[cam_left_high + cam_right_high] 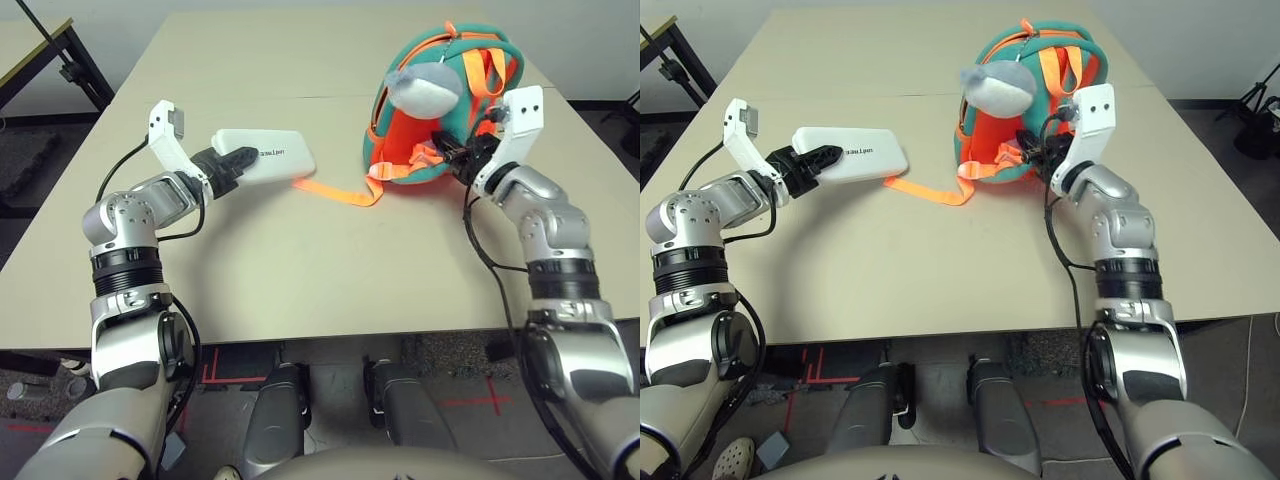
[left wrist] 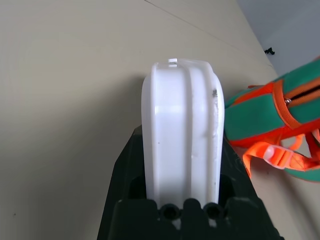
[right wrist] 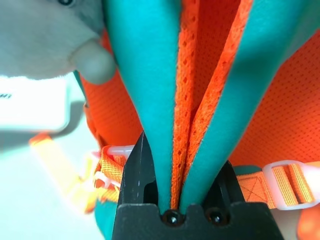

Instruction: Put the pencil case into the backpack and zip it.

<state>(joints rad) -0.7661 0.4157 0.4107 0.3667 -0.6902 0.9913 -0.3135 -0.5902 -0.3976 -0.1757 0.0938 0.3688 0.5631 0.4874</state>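
The white pencil case (image 1: 280,155) is in the left gripper (image 1: 240,160), lifted a little above the table (image 1: 300,280), with its small dark lettering showing. The gripper's two fingers stand apart by the thickness of the case, one on each side of it, and the case fills the space between them. It is outside the backpack (image 1: 400,120), off to the robot's left of it.

The backpack, orange with teal edging, stands on the table to the right of the case. An orange strap (image 1: 345,193) runs out from its lower side towards the case, its loose end close beside the case's near right corner in the eye views. That strap lies across the gap between case and bag.

The right gripper (image 1: 455,155) is at the front of the backpack, low down. Its fingers are partly closed, with the teal shoulder straps (image 3: 145,75) and their orange edging gathered between them. On either side of them are orange webbing and pale plastic buckles (image 3: 287,185).

A grey and white plush charm (image 1: 424,90) hangs from the top of the backpack and covers part of its front, on the side towards the case. An orange loop (image 1: 485,70) stands out at the upper front, beside the charm. The right forearm (image 1: 545,220) reaches in from the near side of the table.
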